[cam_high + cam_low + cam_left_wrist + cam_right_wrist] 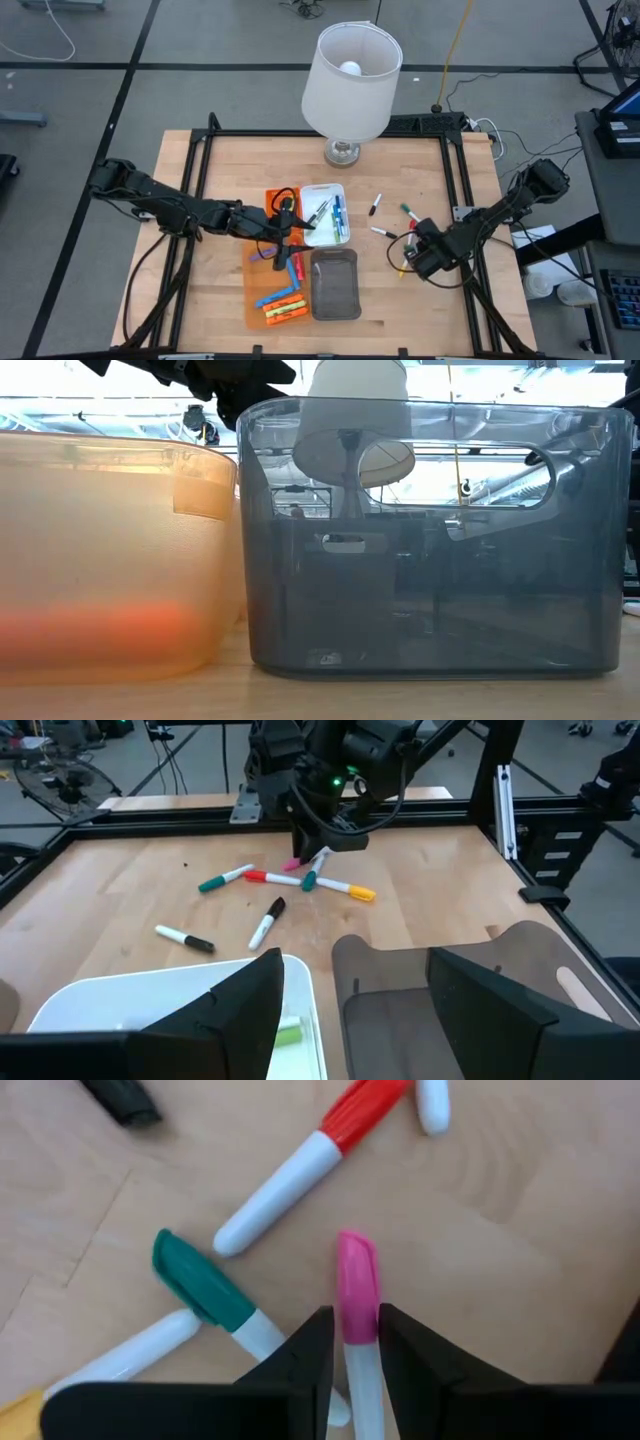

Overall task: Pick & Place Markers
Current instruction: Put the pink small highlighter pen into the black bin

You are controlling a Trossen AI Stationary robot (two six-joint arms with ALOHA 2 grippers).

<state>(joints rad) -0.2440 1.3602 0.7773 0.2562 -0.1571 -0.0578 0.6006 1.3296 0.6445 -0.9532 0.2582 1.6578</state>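
Note:
Several markers lie loose on the table's right part: two green-capped ones, a red-capped one, a yellow-capped one and two black-capped ones. My right gripper is down among them, about to close on a pink-capped marker. More markers lie in the orange tray and the white tray. My left gripper hovers open and holds nothing, over the right edge of the orange tray. My right gripper is about to pinch the pink-capped marker between its two fingers on the white barrel just behind the cap. The fingers come from above, pointing down, and lie across the marker. The pink cap sticks out past the fingertips, close over the wood; I cannot tell whether it touches the table.
A white-shaded lamp stands at the table's far edge. The three trays sit side by side at the table's middle and near side. In the low view the orange tray and the grey tray block the sight. Black frame rails run along the table's edges.

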